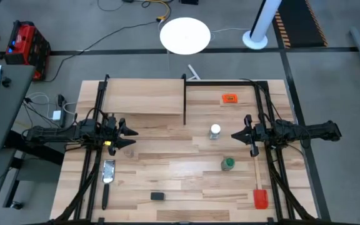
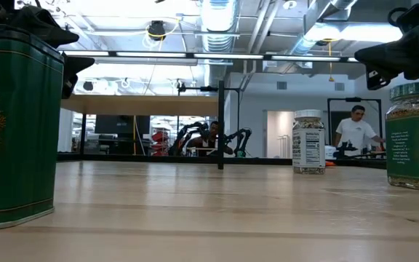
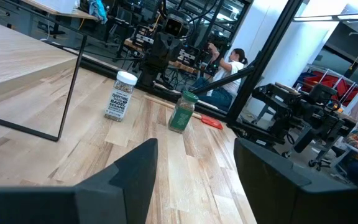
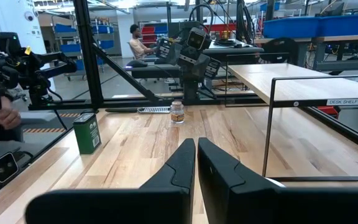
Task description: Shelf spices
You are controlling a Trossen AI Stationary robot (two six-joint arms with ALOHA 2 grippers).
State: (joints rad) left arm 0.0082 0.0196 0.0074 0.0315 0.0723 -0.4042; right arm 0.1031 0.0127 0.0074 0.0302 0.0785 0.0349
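Your left gripper has its fingers spread apart and holds nothing; the brownish jar is well away from them. Your right gripper is clenched and empty, with the white-lidded jar just ahead of its fingertips. The shelf stands near both.
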